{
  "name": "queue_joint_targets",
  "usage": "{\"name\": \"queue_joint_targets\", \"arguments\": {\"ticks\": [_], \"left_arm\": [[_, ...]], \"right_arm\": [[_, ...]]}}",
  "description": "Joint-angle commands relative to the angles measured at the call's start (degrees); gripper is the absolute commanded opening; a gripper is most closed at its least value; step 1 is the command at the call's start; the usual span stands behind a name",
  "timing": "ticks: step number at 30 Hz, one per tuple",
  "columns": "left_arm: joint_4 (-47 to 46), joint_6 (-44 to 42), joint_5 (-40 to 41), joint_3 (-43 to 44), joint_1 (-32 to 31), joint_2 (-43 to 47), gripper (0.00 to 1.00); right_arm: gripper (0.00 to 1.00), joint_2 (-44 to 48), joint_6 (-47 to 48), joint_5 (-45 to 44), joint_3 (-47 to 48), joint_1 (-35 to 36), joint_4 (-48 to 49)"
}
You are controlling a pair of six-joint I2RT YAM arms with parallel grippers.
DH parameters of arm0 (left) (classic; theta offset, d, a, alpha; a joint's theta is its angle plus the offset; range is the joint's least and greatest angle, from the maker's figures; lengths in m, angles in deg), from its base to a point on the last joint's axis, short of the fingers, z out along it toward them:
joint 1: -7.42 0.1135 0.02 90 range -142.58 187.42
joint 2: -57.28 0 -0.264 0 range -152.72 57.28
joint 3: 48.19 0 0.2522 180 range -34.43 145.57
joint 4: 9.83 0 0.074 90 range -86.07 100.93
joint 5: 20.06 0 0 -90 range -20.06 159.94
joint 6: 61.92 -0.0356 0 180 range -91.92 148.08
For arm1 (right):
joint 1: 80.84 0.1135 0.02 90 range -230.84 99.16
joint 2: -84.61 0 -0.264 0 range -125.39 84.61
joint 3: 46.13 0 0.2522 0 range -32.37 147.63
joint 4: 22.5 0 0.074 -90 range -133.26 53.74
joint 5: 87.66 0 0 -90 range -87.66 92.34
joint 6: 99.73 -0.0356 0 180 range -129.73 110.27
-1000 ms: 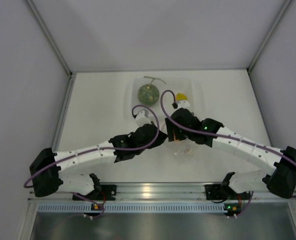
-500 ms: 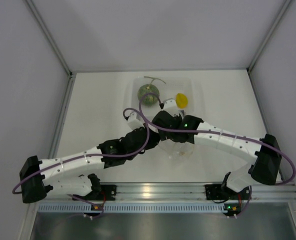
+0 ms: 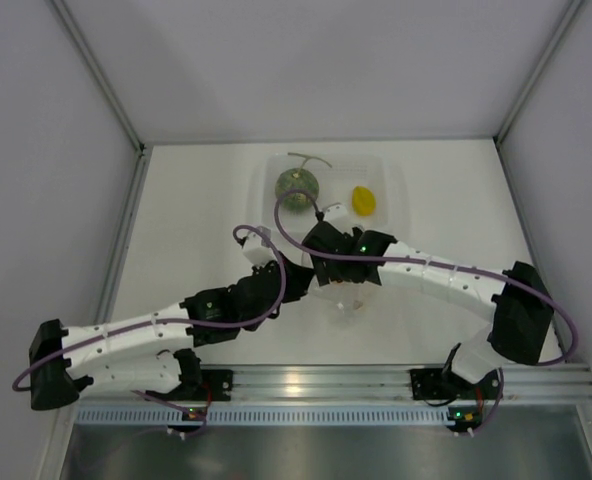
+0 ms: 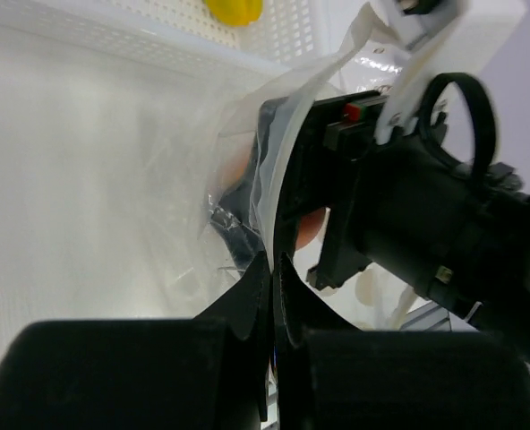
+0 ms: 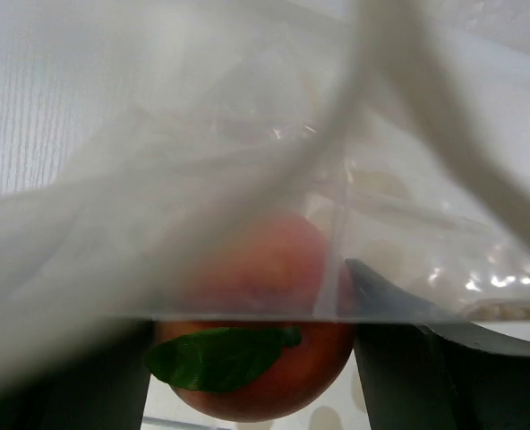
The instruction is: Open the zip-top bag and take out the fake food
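Plastic bag [image 5: 158,179] over orange-red fruit [image 5: 292,374]

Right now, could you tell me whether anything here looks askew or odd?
Nothing looks spilled or broken. The one oddity: the clear crinkly zip-top bag, pinched by the shut left gripper, drapes over the right gripper, veiling the round orange-red toy fruit between its fingers.
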Motion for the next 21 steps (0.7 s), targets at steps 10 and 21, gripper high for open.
{"name": "queue_joint_targets", "arguments": {"ticks": [10,21], "left_arm": [[-4.6,-11.0,1.3,3.4,-0.4,0.2,0.0],[-3.3,-11.1,0.4,2.9,-0.4,-1.1,0.0]], "right_arm": [[0.37,2.9,11.9,12.4,-2.3,1.9,8.5],[0.35,14.7,17.3,12.7,-5.7,2.5,11.9]]}}
